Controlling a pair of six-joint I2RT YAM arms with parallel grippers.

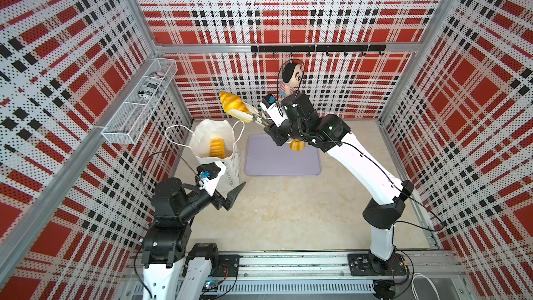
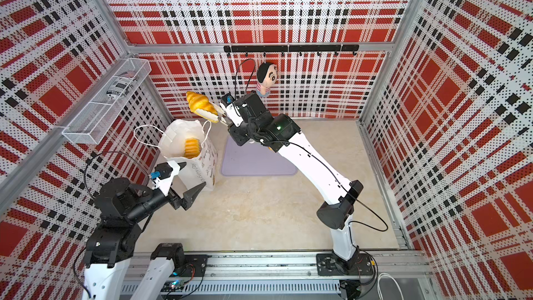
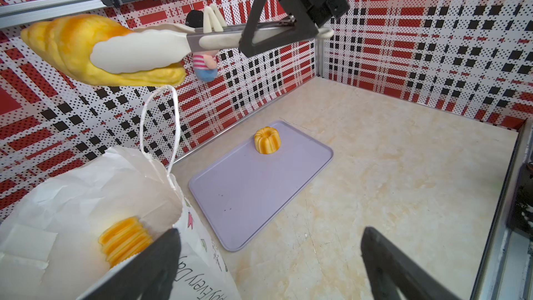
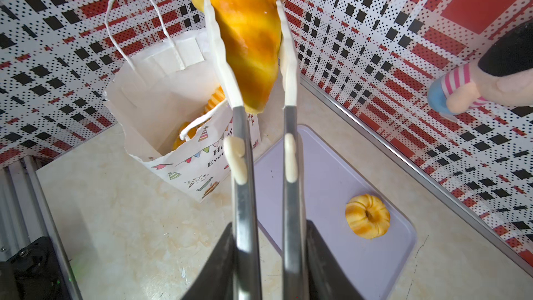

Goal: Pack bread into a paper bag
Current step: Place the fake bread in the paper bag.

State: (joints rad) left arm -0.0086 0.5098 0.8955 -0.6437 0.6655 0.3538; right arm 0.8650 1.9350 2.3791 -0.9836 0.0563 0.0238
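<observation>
In both top views my right claw [image 1: 266, 124] is clenched on a pair of tongs [image 1: 253, 115]. The tongs pinch a croissant [image 1: 232, 102] in the air, higher in the frame than the open mouth of the paper bag [image 1: 202, 139], left of centre. A ridged long roll [image 1: 217, 148] already lies inside the bag. The lavender tray [image 1: 282, 165] beside it is nearly bare, with a ring bun [image 1: 297, 145] peeping from under my right arm. My left claw [image 2: 193, 175] is spread wide, holding nothing, just by the bag's near rim. The left wrist view shows the croissant at upper left, the roll in the bag at lower left, and the bun alone on the tray at centre. The right wrist view has the croissant at top centre between the tong blades, and a second yellow piece deep in the bag that I cannot name. I judge the job well past halfway: this croissant to drop, then the bun.
</observation>
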